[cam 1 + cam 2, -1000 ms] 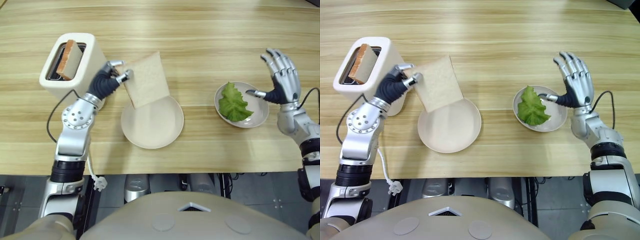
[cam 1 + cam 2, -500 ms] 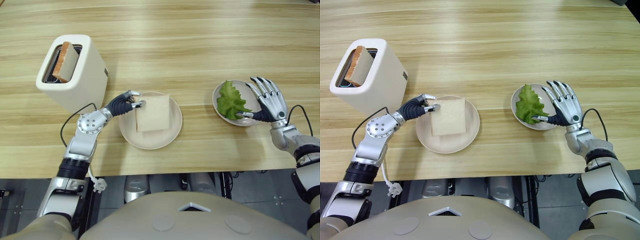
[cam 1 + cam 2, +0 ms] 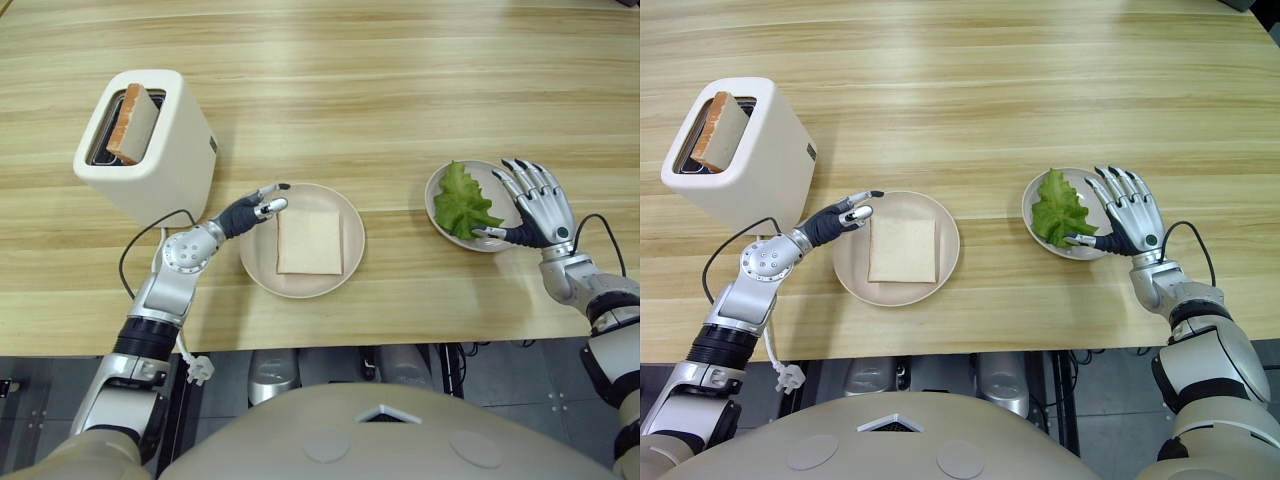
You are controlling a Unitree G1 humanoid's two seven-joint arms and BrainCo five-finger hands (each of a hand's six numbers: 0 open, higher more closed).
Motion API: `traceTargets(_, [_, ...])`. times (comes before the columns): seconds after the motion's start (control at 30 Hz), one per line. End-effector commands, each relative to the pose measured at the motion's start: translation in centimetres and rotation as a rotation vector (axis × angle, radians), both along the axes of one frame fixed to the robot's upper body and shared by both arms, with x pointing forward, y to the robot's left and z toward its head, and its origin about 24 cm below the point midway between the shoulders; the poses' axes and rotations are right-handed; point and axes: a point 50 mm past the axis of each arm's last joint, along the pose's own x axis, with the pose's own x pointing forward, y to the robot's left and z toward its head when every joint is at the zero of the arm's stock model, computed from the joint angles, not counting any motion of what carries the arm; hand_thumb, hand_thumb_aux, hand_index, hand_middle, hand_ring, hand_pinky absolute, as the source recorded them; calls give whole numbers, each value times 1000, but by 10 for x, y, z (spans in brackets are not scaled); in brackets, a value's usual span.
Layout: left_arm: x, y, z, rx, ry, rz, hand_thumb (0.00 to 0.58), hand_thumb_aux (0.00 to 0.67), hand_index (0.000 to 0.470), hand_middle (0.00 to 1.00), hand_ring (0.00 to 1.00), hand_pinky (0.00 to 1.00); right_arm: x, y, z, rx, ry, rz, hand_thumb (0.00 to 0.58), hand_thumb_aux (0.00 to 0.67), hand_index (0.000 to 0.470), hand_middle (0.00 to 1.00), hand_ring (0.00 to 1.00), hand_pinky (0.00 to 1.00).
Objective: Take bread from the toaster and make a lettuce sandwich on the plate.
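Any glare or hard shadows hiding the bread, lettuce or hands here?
Left eye view: a pale sheen crosses the far table, clear of the bread slice on the plate. Right eye view: same sheen; lettuce, left hand and right hand evenly lit, shadows soft.

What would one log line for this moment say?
bread slice: flat on plate | left hand: open, at plate's edge | right hand: open, over bowl | lettuce: in bowl | second slice: in toaster

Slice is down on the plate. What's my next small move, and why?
Probably close the right hand on the lettuce: it is open over the bowl, thumb beside the leaf, and the bread slice lies flat on the plate, clear of the open left hand.
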Motion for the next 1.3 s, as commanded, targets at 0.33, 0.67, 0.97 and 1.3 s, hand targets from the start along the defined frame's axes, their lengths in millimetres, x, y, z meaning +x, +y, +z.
traceTargets(0.33, [-1,71,81,309,-400,328,0,0,0,878,878,878,-3,-3,-7,-9,61,-38,0,0,0,0,0,0])
traceTargets(0.67, [-7,52,57,231,-343,305,0,0,0,98,98,98,0,-1,-19,21,230,-104,175,110,76,0,0,0])
traceTargets(0.97, [-5,51,53,220,-335,313,0,0,0,0,0,0,0,0,-25,33,304,-134,482,394,271,0,0,0])
traceTargets(1.3, [-2,44,43,209,-309,298,0,0,0,0,0,0,5,5,-20,35,253,-104,534,481,330,0,0,0])
